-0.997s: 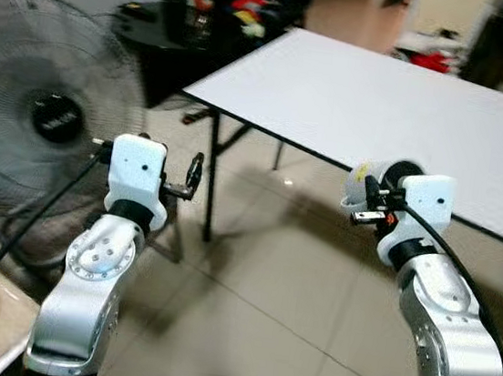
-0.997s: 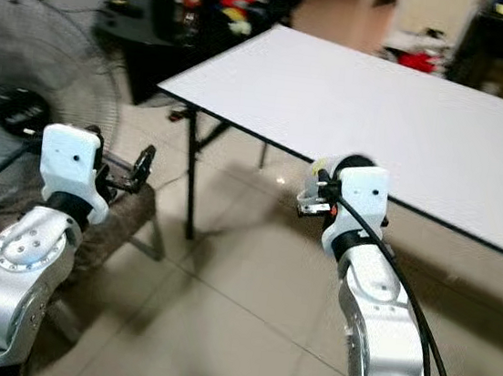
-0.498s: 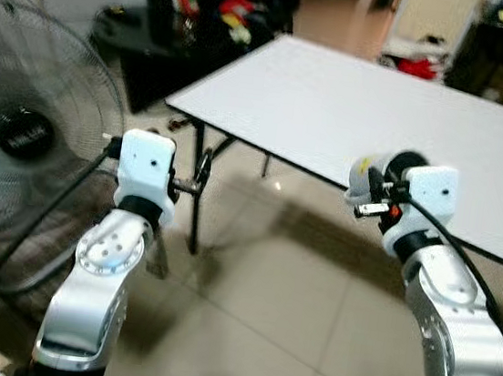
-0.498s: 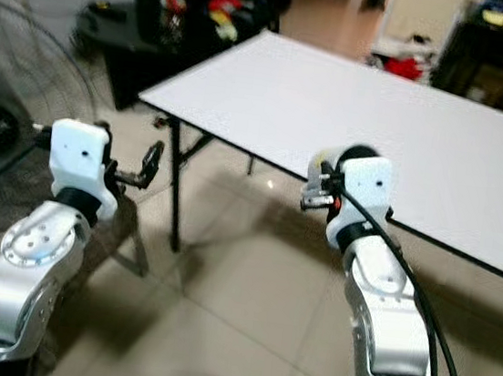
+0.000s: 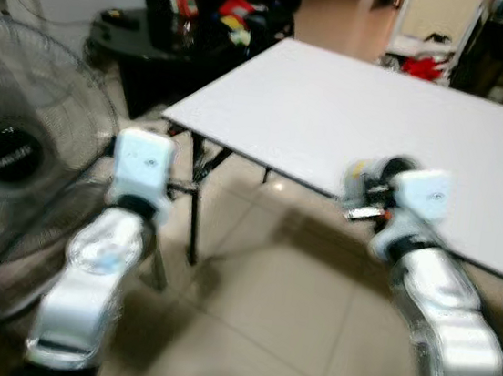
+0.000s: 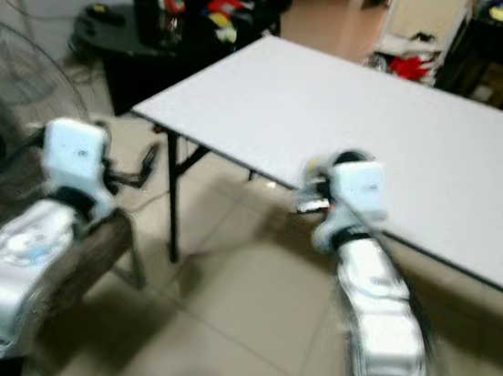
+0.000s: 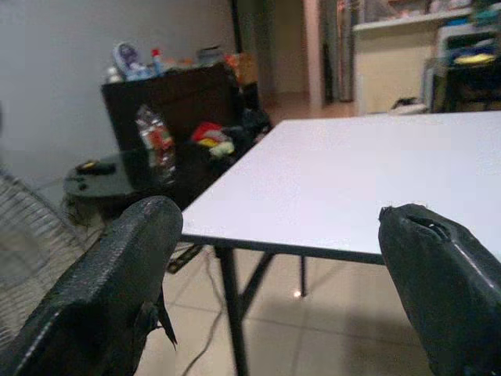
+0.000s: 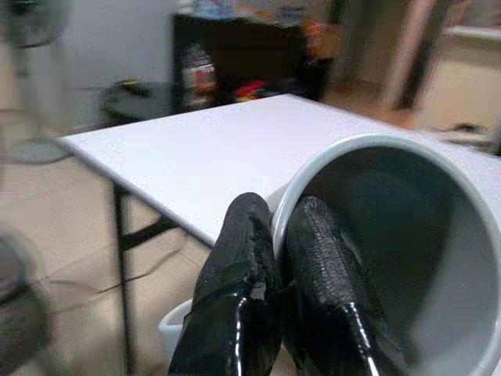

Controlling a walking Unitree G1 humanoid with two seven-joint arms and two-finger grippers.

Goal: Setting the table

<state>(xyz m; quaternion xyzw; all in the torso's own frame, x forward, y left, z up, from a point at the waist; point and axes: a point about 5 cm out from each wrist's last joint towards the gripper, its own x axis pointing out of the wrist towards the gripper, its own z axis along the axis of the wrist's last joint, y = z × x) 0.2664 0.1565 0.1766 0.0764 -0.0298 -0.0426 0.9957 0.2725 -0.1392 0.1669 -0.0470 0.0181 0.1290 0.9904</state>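
While the robot stood short of the white table, its right gripper carried a white cup near the table's front edge, held tipped on its side with the opening toward the wrist camera, the two black fingers pressed together on the rim, one inside the wall and one outside. That pinch looked thin, so a jolt from walking could, in my judgement, let the cup twist or slip out over the tiled floor below the table's edge, where it would likely break. The head views were blurred, which suggested the body was in motion, and a cup carried well above the table's edge could also knock against it if the arm was lowered before reaching across. The left gripper hung on the near side of the table's corner, its fingers spread wide and holding nothing; it sat well above the table top, clear of the leg beneath. A standing fan stood left of the table, near enough to catch the left arm. Beyond the table's far corner a dark cabinet held clutter, well apart from the cup.
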